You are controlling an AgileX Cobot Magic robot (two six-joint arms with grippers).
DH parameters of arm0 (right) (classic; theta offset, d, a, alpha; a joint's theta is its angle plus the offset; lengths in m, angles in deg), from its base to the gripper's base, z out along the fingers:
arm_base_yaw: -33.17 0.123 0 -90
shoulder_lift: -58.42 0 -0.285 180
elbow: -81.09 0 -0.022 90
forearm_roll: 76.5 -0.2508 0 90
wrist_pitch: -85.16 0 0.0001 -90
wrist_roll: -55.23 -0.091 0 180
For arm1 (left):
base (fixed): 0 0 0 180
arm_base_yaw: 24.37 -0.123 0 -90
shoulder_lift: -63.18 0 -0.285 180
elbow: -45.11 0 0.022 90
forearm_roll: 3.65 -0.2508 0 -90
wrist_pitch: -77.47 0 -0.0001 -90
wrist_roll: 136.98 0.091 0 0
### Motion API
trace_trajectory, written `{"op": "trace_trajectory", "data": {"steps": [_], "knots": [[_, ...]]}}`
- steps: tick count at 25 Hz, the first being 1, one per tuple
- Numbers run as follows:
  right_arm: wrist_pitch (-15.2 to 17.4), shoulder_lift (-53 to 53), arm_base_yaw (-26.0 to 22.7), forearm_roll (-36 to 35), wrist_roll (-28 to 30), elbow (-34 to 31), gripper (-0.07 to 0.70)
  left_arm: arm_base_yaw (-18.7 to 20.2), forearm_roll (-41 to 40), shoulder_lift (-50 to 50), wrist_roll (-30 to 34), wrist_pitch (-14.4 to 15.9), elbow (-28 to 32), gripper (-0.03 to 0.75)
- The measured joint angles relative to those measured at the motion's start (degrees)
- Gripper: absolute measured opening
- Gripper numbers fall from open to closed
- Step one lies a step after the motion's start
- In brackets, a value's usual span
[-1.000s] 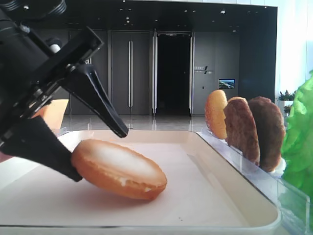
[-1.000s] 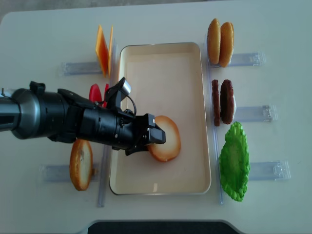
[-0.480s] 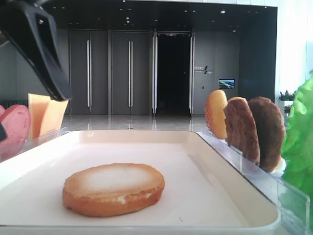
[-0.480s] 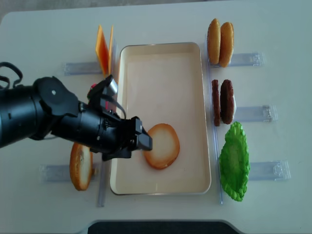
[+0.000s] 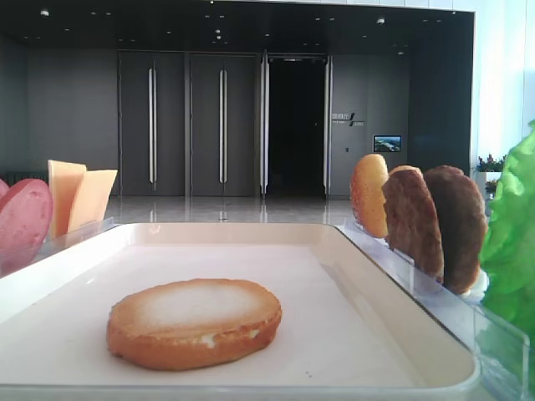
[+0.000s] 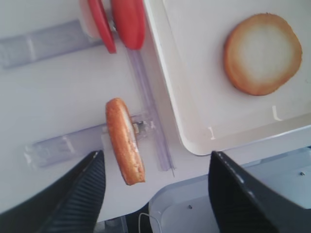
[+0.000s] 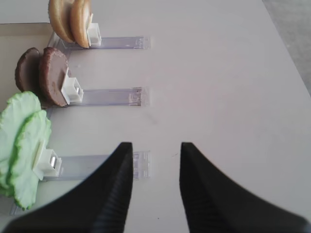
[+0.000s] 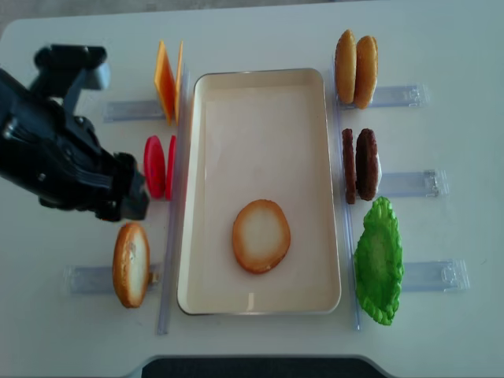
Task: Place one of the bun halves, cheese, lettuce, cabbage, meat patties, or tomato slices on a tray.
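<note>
A bun half (image 8: 261,235) lies flat on the cream tray (image 8: 260,94), pale face up, near the tray's front end; the low view shows the same bun half (image 5: 194,322). My left gripper (image 6: 155,154) is open and empty. It hangs above the table left of the tray, over a second bun half (image 6: 125,141) that stands on edge in its rack. The left arm (image 8: 71,157) sits beside the tomato slices (image 8: 160,166). My right gripper (image 7: 154,145) is open over bare table, right of the lettuce (image 7: 24,145).
Cheese slices (image 8: 167,80) stand at the back left. Two more bun halves (image 8: 355,57), the meat patties (image 8: 361,164) and the lettuce (image 8: 379,260) stand in clear racks along the tray's right side. The table's front edge (image 6: 194,204) is well clear of the left gripper.
My left gripper let go of the bun half, which settled flat on the tray. The gripper then pulled back left off the tray and out of the low view.
</note>
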State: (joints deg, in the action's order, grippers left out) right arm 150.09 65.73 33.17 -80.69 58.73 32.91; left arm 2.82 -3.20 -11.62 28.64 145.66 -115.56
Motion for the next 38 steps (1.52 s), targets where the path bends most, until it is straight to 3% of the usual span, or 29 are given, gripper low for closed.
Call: {"op": "trace_trajectory", "data": {"steps": [6,8,13,15,20,29,35,38], "knots": [[0.00,0.00,0.00,0.00,0.00,0.00,0.235,-3.78,-3.36,0.65,0.85,2.01,-2.27,0.499],[0.00,0.00,0.00,0.00,0.00,0.00,0.235,-8.01,-4.68,0.65,2.48,2.02,-2.27,0.499],[0.00,0.00,0.00,0.00,0.00,0.00,0.235,-24.86,-6.26,0.70,9.19,2.08,-2.27,0.496],[0.00,0.00,0.00,0.00,0.00,0.00,0.235,-28.27,-6.77,1.22,10.47,2.14,-2.27,0.490],[0.00,0.00,0.00,0.00,0.00,0.00,0.235,-29.09,-4.02,8.54,13.25,2.25,1.22,0.475],[0.00,0.00,0.00,0.00,0.00,0.00,0.235,-29.19,-3.77,42.62,14.38,2.56,18.97,0.474],[0.00,0.00,0.00,0.00,0.00,0.00,0.235,-29.19,-3.70,57.53,15.07,-2.02,29.06,0.471],[0.00,0.00,0.00,0.00,0.00,0.00,0.235,-29.19,-3.70,63.14,16.12,-3.86,30.06,0.461]]}}
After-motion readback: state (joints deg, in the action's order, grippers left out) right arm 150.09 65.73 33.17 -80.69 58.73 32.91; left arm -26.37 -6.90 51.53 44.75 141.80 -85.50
